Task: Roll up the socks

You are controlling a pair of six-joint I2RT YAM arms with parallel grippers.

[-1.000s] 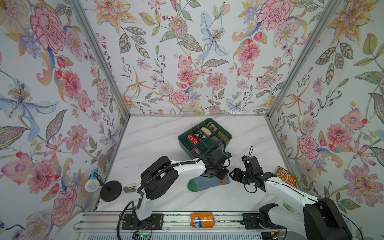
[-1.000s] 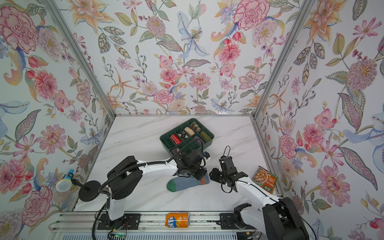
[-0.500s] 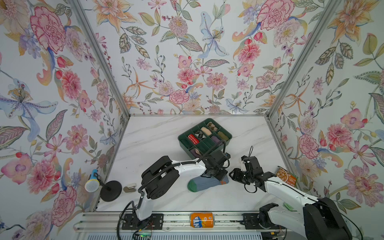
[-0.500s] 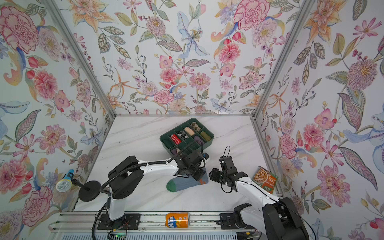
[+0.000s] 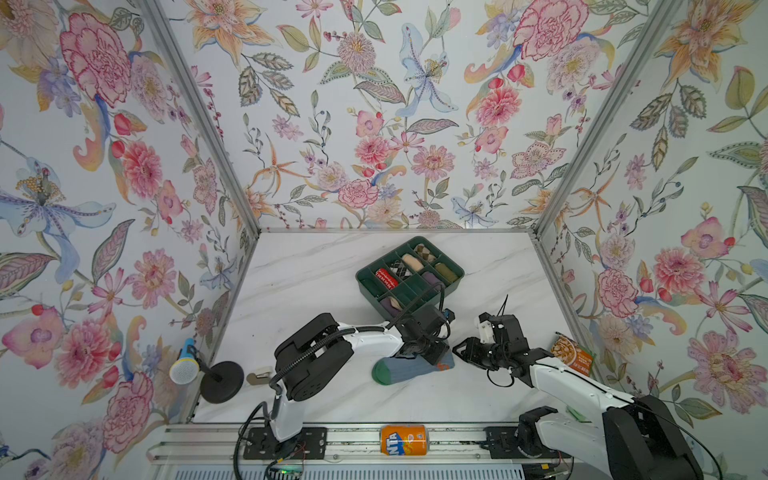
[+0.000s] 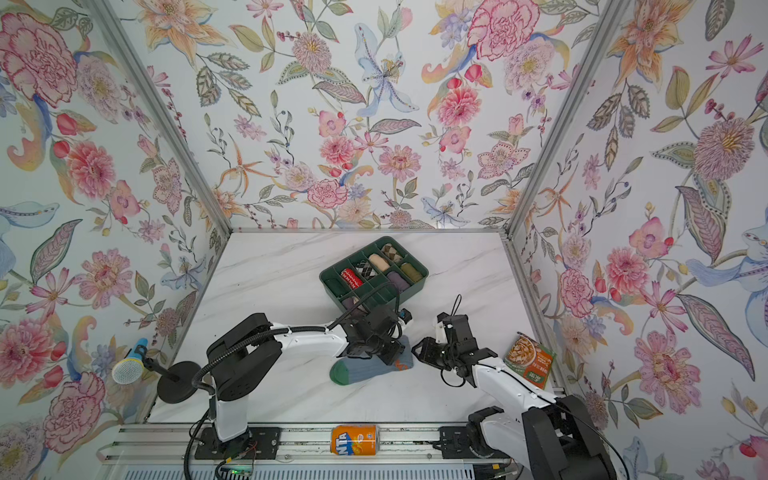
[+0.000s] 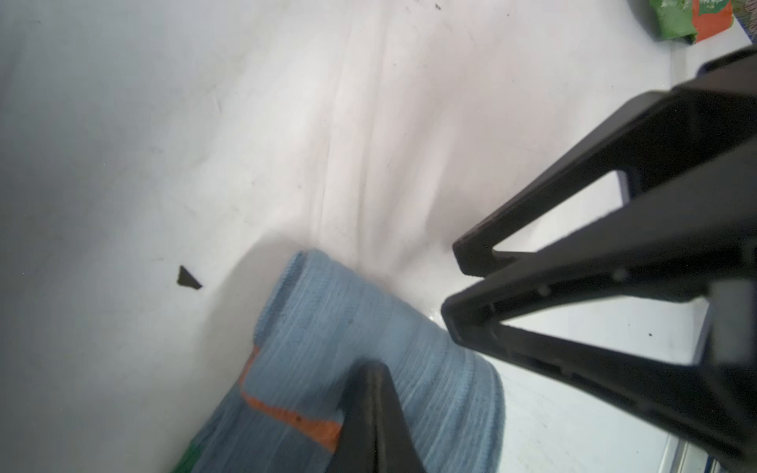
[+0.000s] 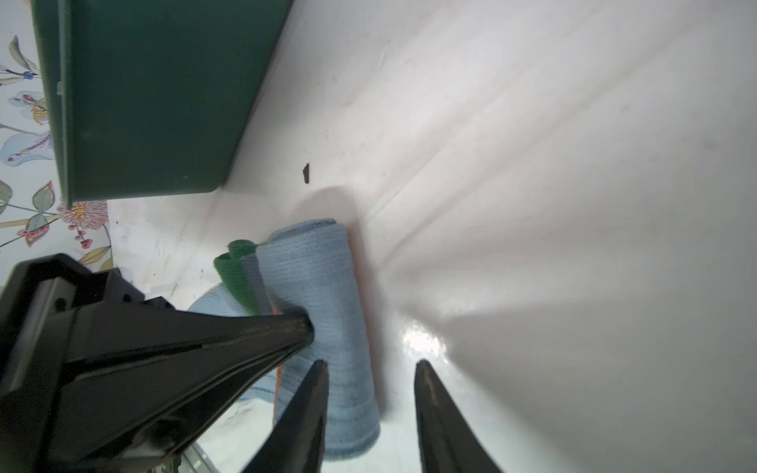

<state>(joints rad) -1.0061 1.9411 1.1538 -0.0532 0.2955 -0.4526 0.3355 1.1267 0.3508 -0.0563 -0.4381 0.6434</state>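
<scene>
In both top views the socks point(image 5: 409, 370) point(image 6: 365, 370) are lying on the white worktop point(image 5: 316, 282) point(image 6: 282, 282). Their orange-striped end is sitting right under the left hand point(image 5: 435, 358) point(image 6: 391, 354), and the green toe is pointing away from both hands. The right hand point(image 5: 456, 348) point(image 6: 415, 348) is hovering just beside that same end. A green box point(image 5: 370, 293) point(image 6: 332, 291) of rolled socks is sitting just behind the left hand.

In the left wrist view the left hand point(image 7: 370, 372) is closed to a single point and is pressing onto the blue ribbed socks point(image 7: 348, 327), just beside an orange stripe. I cannot tell whether it is pinching any cloth. The right hand point(image 7: 452, 282) is standing with its fingers apart, just off the rolled edge.

In the right wrist view the right hand point(image 8: 370, 364) is narrowly spread and holding nothing. One of its fingers point(image 8: 307, 417) is lying over the end of the rolled socks point(image 8: 311, 278), and the other is over bare worktop point(image 8: 532, 164). The roll's edge is therefore sitting in the gap between them. The closed tip of the left hand point(image 8: 305, 323) is touching the roll's side, next to folded green fabric. The box point(image 8: 155, 102) is standing well beyond the right hand's tips.
</scene>
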